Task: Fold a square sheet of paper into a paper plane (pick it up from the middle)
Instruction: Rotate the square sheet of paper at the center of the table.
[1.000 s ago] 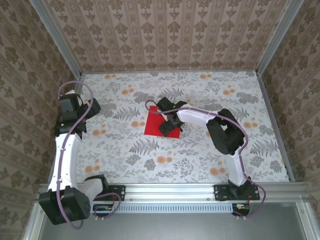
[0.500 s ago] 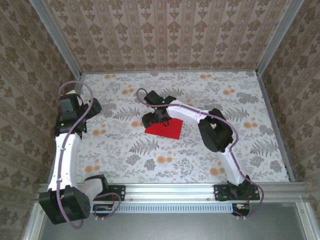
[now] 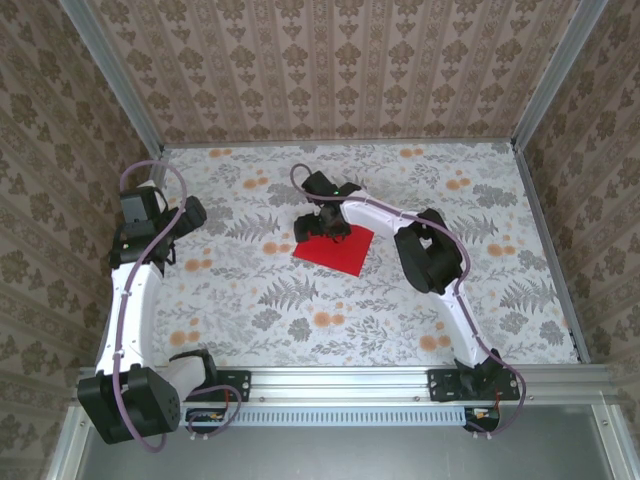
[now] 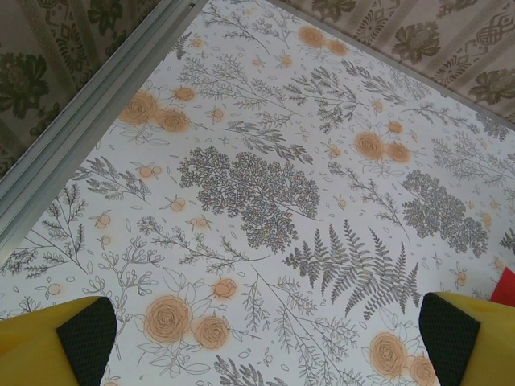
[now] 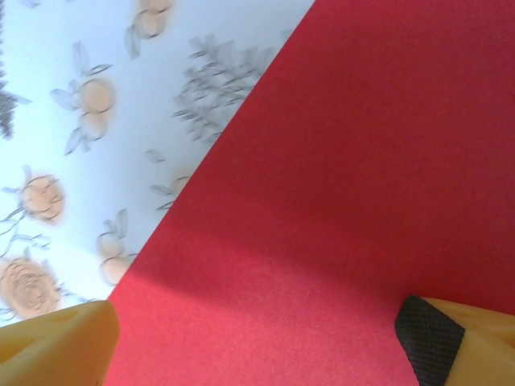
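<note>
Shifted slightly leftward, our right gripper [image 3: 322,226] hangs wide open low over the far-left corner of the square sheet of paper [image 3: 342,254], which lies flat mid-tabletop [image 3: 300,320]. Our left gripper [image 3: 190,212] gapes wide, well apart. Wallpapered walls [image 3: 330,70] enclose us.

Bright, even, diffuse light from above in the top view, without glare; only short, faint shadows beneath the arms on the floral table [image 3: 250,300]. Crisp pattern detail throughout the left wrist view, slightly soft only on the near tips of the left gripper [image 4: 261,338] at the lower corners; cooler, bluish and mildly blurred table in the right wrist view, with a soft-edged shadow band across the lower part of the square sheet of paper [image 5: 362,161].
</note>
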Controlling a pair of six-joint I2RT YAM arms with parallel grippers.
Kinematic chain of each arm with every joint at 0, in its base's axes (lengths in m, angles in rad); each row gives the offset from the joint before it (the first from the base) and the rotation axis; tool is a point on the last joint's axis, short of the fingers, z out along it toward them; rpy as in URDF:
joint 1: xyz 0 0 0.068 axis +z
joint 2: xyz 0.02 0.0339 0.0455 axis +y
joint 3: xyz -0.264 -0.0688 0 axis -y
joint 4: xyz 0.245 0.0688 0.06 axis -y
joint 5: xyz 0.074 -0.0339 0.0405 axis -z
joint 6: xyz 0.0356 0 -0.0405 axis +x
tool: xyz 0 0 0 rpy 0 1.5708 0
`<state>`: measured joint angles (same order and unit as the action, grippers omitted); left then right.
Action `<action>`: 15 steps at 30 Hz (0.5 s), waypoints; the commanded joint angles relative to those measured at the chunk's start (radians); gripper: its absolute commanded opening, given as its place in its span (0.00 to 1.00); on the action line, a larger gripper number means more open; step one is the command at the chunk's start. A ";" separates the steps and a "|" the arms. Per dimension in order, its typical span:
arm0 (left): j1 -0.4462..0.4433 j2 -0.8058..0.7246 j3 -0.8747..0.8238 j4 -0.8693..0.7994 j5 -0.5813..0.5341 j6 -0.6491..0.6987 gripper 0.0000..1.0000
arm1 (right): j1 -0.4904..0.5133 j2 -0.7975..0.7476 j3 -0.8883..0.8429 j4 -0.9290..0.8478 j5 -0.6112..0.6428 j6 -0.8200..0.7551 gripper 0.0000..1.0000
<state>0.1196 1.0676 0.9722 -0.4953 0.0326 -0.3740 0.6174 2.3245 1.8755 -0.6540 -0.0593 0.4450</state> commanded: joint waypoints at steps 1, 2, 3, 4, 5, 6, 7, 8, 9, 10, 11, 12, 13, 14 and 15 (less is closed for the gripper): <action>0.009 -0.010 0.012 -0.026 0.022 -0.017 1.00 | -0.045 -0.002 -0.108 -0.085 0.054 0.097 0.98; 0.008 -0.011 0.012 -0.026 0.021 -0.017 1.00 | -0.055 -0.026 -0.148 -0.076 0.062 0.119 0.99; 0.008 -0.011 0.011 -0.025 0.023 -0.018 1.00 | -0.062 -0.047 -0.183 -0.067 0.063 0.141 0.99; 0.008 -0.011 0.011 -0.025 0.028 -0.018 1.00 | -0.073 -0.078 -0.231 -0.047 0.057 0.168 1.00; 0.008 -0.010 0.010 -0.023 0.031 -0.019 1.00 | -0.082 -0.104 -0.264 -0.026 0.037 0.182 1.00; 0.008 -0.010 0.010 -0.019 0.039 -0.022 1.00 | -0.092 -0.133 -0.283 -0.014 0.015 0.185 1.00; 0.008 -0.009 0.009 -0.016 0.047 -0.024 1.00 | -0.100 -0.158 -0.282 -0.018 0.007 0.180 1.00; 0.008 -0.007 0.009 -0.014 0.055 -0.025 1.00 | -0.106 -0.178 -0.274 -0.025 0.006 0.166 1.00; 0.008 -0.006 0.010 -0.015 0.063 -0.025 1.00 | -0.112 -0.207 -0.260 -0.039 0.010 0.143 1.00; 0.009 -0.006 0.011 -0.018 0.071 -0.026 1.00 | -0.120 -0.232 -0.248 -0.055 0.020 0.118 1.00; 0.009 -0.005 0.014 -0.020 0.074 -0.027 1.00 | -0.129 -0.253 -0.245 -0.064 0.028 0.097 1.00; 0.008 -0.006 0.013 -0.022 0.081 -0.028 1.00 | -0.142 -0.274 -0.251 -0.074 0.041 0.077 1.00; 0.008 -0.007 0.012 -0.022 0.091 -0.028 1.00 | -0.160 -0.289 -0.262 -0.079 0.047 0.056 1.00; 0.008 -0.009 0.010 -0.022 0.098 -0.031 1.00 | -0.176 -0.295 -0.274 -0.081 0.042 0.040 1.00; 0.008 -0.008 0.008 -0.019 0.111 -0.034 1.00 | -0.200 -0.296 -0.282 -0.086 0.038 0.031 1.00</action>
<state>0.1196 1.0672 0.9722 -0.4953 0.0971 -0.3828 0.4553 2.0884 1.6169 -0.6823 -0.0345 0.5259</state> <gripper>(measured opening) 0.997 0.998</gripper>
